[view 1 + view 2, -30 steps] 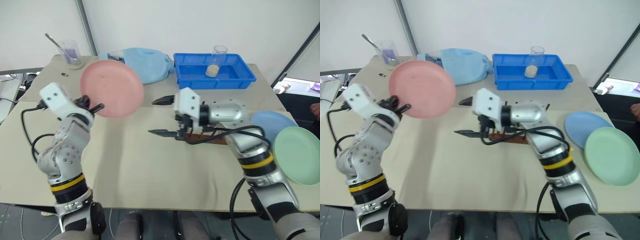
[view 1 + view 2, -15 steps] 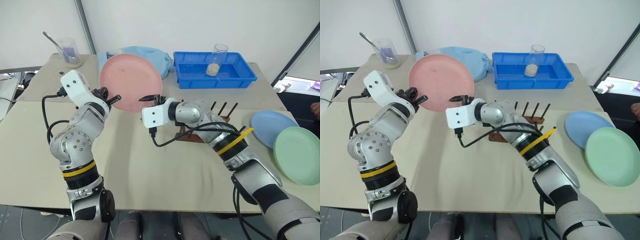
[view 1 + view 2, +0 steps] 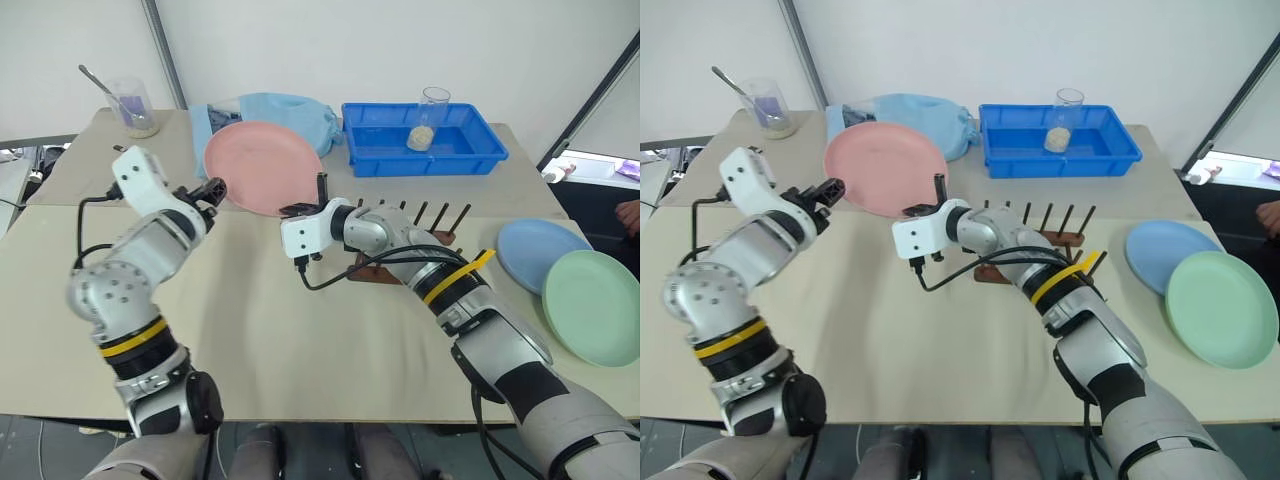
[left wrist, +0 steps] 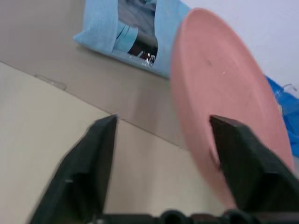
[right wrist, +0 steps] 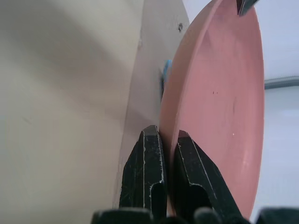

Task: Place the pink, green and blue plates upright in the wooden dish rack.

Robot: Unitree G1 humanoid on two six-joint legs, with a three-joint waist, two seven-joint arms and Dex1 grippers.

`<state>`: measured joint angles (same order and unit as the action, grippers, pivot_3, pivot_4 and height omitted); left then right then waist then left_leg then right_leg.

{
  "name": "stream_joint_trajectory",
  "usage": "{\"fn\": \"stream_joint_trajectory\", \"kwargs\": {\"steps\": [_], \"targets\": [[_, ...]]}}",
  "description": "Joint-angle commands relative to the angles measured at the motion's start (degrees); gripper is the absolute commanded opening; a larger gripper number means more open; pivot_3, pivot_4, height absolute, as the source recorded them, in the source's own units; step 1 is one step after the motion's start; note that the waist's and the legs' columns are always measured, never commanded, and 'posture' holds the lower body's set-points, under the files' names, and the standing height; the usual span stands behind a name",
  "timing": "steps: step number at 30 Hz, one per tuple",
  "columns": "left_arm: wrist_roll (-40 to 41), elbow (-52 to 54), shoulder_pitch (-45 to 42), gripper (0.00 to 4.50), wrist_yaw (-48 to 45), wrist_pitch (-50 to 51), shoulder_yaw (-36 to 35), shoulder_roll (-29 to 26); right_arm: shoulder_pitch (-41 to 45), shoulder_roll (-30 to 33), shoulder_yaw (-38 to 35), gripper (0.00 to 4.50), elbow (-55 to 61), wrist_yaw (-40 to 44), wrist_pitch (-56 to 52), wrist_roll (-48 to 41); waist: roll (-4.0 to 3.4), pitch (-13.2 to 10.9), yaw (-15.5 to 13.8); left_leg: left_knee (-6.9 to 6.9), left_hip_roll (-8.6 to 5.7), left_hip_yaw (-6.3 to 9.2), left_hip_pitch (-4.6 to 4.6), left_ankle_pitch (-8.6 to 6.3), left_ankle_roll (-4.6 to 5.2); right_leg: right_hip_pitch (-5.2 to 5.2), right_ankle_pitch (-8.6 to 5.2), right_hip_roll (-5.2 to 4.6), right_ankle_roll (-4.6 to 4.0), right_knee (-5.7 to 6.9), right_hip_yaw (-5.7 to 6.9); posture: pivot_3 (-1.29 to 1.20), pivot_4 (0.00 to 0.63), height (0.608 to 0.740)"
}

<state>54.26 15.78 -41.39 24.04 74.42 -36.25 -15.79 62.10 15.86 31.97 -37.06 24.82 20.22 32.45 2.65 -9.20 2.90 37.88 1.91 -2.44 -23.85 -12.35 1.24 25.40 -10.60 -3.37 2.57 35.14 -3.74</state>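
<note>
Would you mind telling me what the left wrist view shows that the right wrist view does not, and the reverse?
Left wrist view: the left gripper open, its fingers clear of the pink plate, with a light blue cloth bag behind. Right wrist view: the right gripper shut on the plate's rim. Both show the pink plate tilted above the table.

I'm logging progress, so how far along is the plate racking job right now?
Nothing is racked: the wooden dish rack holds no plates. In hand: the right gripper is shut on the pink plate rim, while the left gripper stands open beside it. Left: racking the pink plate, then the blue plate and green plate lying on the table.
</note>
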Motion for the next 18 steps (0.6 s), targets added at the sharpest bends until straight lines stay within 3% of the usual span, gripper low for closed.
{"fn": "stream_joint_trajectory", "kwargs": {"steps": [1, 5, 10, 14, 18], "targets": [[9.39, -0.26, -0.14, 4.44, -12.3, 6.51, -2.84, -11.69, 2.17, 0.93, -2.85, 0.0, -0.86, -2.9, 2.15, -0.49, 0.01, -0.03, 0.38, -0.03, -0.01, 0.05, 0.0, 0.02, -0.04, 0.03, 0.0, 0.04, 0.0, 0.03, 0.01, 0.0, 0.15, 0.74], [12.76, 0.57, 4.01, 4.44, -29.48, 2.54, -1.48, -21.52, 3.19, 0.94, -6.48, 0.0, -0.84, -3.37, 1.78, -3.84, -0.01, -0.04, 0.93, -0.07, -0.04, 0.1, 0.01, 0.06, -0.11, 0.0, -0.01, 0.01, -0.01, 0.0, 0.04, 0.0, 0.15, 0.74], [6.34, 8.04, 12.72, 4.44, -45.34, -9.52, 7.14, -26.54, 0.52, 1.56, -16.55, 0.0, 9.31, 2.68, -5.38, -16.37, -0.04, -0.07, 0.68, -0.11, -0.04, 0.09, 0.0, 0.09, -0.33, -0.02, -0.01, -0.06, -0.01, -0.03, 0.06, 0.0, 0.15, 0.74], [-4.47, 11.49, 17.52, 4.44, -55.01, -23.03, 16.66, -28.23, -6.1, 4.65, -27.11, 0.0, 26.11, 10.97, -24.33, -31.83, -0.05, -0.07, -0.4, -0.16, 0.06, 0.17, 0.01, 0.07, -0.39, -0.07, -0.04, -0.07, -0.07, -0.08, 0.15, 0.0, 0.15, 0.74], [-15.58, 12.28, 18.26, 4.44, -64.24, -37.53, 28.13, -28.46, -13.59, 12.27, -38.91, 0.0, 43.68, 15.5, -48.46, -47.83, -0.13, -0.12, -1.94, -0.15, 0.06, -0.02, 0.0, 0.03, -0.47, -0.09, -0.15, -0.16, -0.25, -0.12, 0.26, 0.0, 0.15, 0.74]]}}
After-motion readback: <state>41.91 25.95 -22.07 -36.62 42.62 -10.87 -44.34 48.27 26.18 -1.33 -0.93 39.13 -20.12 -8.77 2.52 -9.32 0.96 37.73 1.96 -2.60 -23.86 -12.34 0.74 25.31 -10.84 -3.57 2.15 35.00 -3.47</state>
